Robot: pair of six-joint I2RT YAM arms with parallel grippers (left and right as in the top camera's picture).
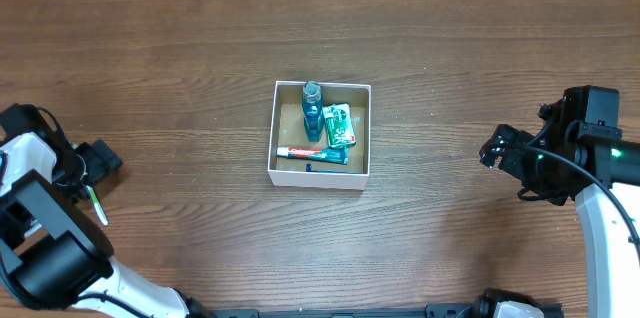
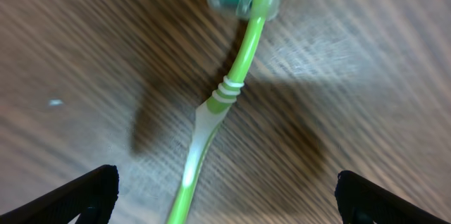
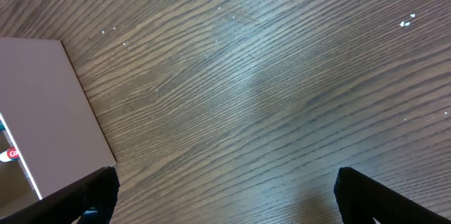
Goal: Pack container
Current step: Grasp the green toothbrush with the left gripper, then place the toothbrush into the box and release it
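Note:
The container (image 1: 320, 174), a square shallow white-walled box with a brown inside, sits mid-table. It holds a blue bottle (image 1: 312, 110), a green packet (image 1: 339, 125) and a toothpaste tube (image 1: 310, 153). Its white wall also shows in the right wrist view (image 3: 49, 111). A green and white toothbrush (image 2: 211, 115) with a clear cap lies on the table at the far left (image 1: 97, 204). My left gripper (image 2: 224, 196) is open, low over the toothbrush handle, with one finger on each side. My right gripper (image 3: 224, 196) is open and empty over bare wood at the right of the container.
The wooden table (image 1: 200, 48) spreads around the container. The left arm's white body (image 1: 40, 228) fills the lower left corner. The right arm (image 1: 600, 188) stands at the right edge.

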